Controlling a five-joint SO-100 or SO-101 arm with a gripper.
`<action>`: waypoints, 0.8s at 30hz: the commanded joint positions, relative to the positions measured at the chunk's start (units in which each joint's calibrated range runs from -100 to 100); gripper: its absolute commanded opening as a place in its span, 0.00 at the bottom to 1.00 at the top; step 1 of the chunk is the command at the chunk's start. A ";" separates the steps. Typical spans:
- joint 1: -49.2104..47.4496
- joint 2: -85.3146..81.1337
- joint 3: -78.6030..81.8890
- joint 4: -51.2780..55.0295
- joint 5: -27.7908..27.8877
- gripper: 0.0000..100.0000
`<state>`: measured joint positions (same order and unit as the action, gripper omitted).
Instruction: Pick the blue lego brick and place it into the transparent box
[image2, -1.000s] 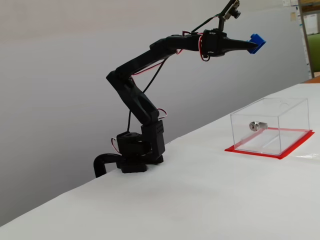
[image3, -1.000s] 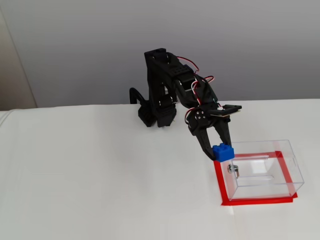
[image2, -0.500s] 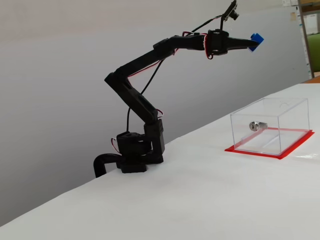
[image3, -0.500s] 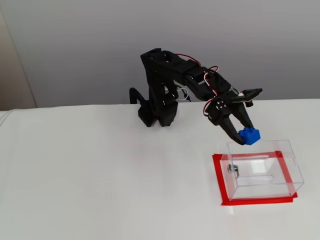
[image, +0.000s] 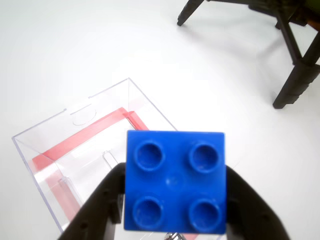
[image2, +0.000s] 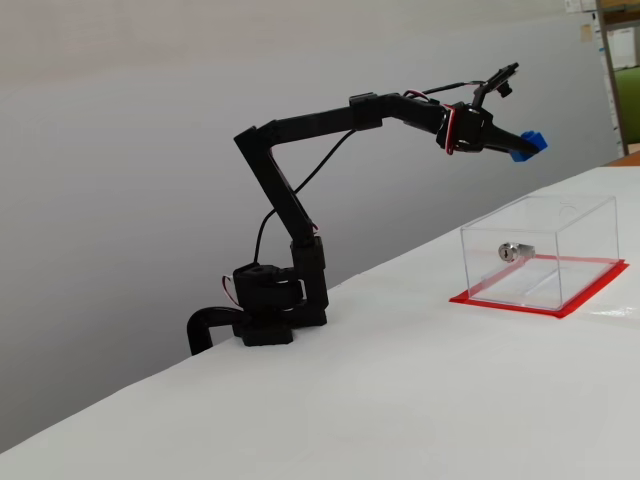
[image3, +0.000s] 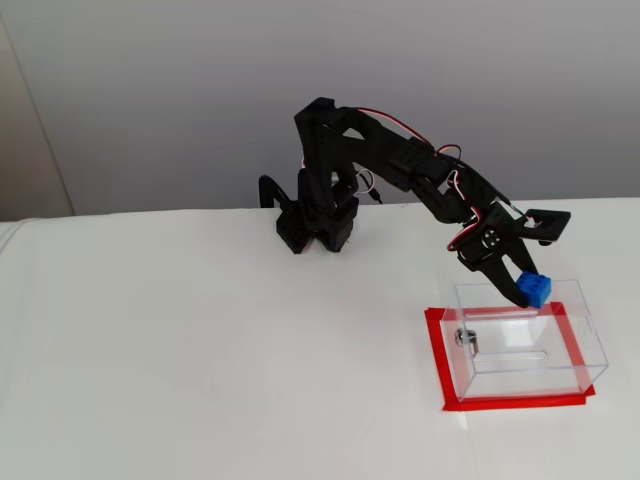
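Note:
My gripper (image: 175, 210) is shut on the blue lego brick (image: 175, 181), whose four studs face the wrist camera. The brick (image2: 527, 145) hangs high in the air, above the transparent box (image2: 540, 250) in a fixed view. In the other fixed view the brick (image3: 534, 290) sits over the box's far rim, and the box (image3: 525, 340) stands on its red base with a silver knob (image3: 466, 338) on its left wall. The wrist view looks down into the open box (image: 75, 150) below and left of the brick.
The arm's base (image3: 315, 225) is clamped at the white table's far edge. A black stand's legs (image: 295, 65) show at the top right of the wrist view. White tabletop (image3: 200, 350) surrounds the box.
The arm has stretched out and lowered, carrying the brick rightward from beside the box to above its far rim. The grip on the brick has not changed.

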<state>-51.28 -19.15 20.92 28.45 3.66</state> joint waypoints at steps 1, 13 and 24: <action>-0.88 1.97 -4.82 0.01 0.04 0.10; -2.06 6.21 -8.35 0.01 -0.38 0.10; -1.92 6.30 -8.26 0.01 -0.06 0.29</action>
<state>-53.31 -12.64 16.33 28.45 3.52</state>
